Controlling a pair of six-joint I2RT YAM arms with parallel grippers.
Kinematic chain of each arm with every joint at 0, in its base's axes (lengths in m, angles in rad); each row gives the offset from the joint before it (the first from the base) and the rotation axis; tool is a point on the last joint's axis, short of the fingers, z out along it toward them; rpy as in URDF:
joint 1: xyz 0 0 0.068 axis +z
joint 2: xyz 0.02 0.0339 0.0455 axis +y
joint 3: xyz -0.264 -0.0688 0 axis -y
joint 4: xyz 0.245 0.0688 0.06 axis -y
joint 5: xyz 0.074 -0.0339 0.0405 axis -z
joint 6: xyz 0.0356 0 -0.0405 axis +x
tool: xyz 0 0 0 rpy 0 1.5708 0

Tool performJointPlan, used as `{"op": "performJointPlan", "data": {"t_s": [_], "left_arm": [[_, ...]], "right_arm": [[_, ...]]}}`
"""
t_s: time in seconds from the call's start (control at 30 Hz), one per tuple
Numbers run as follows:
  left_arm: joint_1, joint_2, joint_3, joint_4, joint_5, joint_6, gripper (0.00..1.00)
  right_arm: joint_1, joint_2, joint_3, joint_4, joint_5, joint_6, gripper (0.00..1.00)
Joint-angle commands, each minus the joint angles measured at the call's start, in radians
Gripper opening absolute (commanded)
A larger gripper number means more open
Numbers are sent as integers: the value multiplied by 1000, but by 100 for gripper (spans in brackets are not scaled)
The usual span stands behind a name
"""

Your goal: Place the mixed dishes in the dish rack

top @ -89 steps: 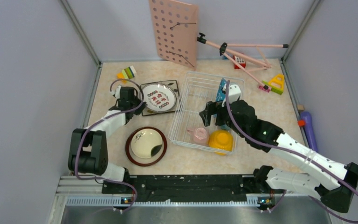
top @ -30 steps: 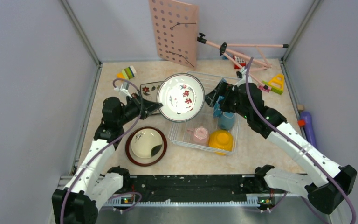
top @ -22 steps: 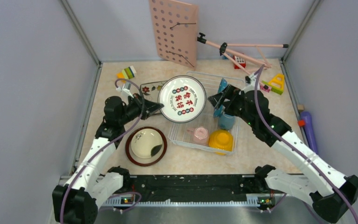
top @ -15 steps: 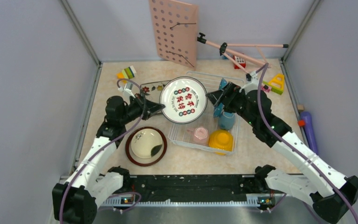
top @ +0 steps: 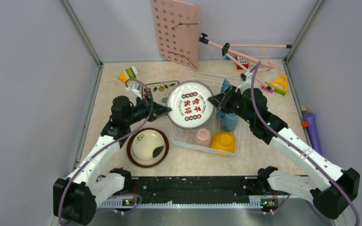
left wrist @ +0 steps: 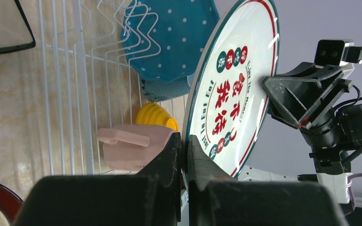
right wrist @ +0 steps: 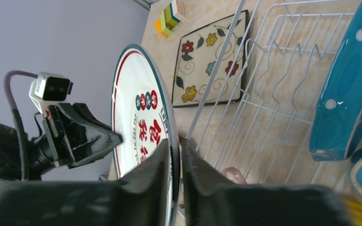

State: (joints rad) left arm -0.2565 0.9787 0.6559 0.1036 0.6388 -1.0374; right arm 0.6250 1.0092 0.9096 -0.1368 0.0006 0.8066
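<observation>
The white plate with characters [top: 191, 104] hangs tilted over the left side of the dish rack [top: 192, 80]. My left gripper [top: 168, 110] is shut on its left rim [left wrist: 184, 141]. My right gripper [top: 212, 100] is closing on the opposite rim [right wrist: 175, 155]. Inside the rack are the pink cup [top: 201, 136], the yellow bowl [top: 223, 140], the blue-grey mug [top: 228, 121] and the blue polka-dot plate [top: 224, 87] standing on edge. The brown-rimmed plate [top: 147, 147] lies left of the rack. The square floral plate [top: 158, 88] lies behind my left gripper.
A pink pegboard [top: 175, 30] leans on the back wall with a pink folding stand [top: 245, 49] beside it. Toy blocks sit at the back left [top: 129, 73] and back right [top: 278, 84]. A purple object [top: 311, 129] lies by the right wall.
The plate moved right, over the rack, and was lifted and tilted. My right gripper came to its right rim and is closing on it. The left gripper kept its hold.
</observation>
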Motion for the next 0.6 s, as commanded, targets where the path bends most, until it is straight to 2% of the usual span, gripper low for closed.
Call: {"op": "performJointPlan", "data": {"t_s": [0.0, 0.03, 0.17, 0.23, 0.3, 0.4, 0.53, 0.57], "left_arm": [[-19, 11, 42, 91, 32, 47, 0], [-21, 16, 44, 82, 30, 59, 0], [-23, 35, 73, 52, 96, 210, 0], [-23, 49, 127, -58, 95, 314, 8], [-23, 61, 181, -200, 50, 412, 20], [-23, 66, 228, -321, 17, 533, 41], [-23, 38, 264, -393, -37, 624, 79], [-23, 28, 271, -409, -60, 637, 86]], "right_arm": [[-3, -14, 31, 34, 23, 12, 5], [-2, -16, 31, 27, 33, 12, 0], [-4, -22, 37, 0, 54, 13, 0], [-3, -27, 38, -10, 67, 12, 0], [-4, -31, 42, -26, 79, 12, 0], [-4, -40, 41, -37, 92, 12, 0], [-3, -46, 42, -47, 96, 14, 0], [-4, -46, 45, -51, 97, 15, 0]]}}
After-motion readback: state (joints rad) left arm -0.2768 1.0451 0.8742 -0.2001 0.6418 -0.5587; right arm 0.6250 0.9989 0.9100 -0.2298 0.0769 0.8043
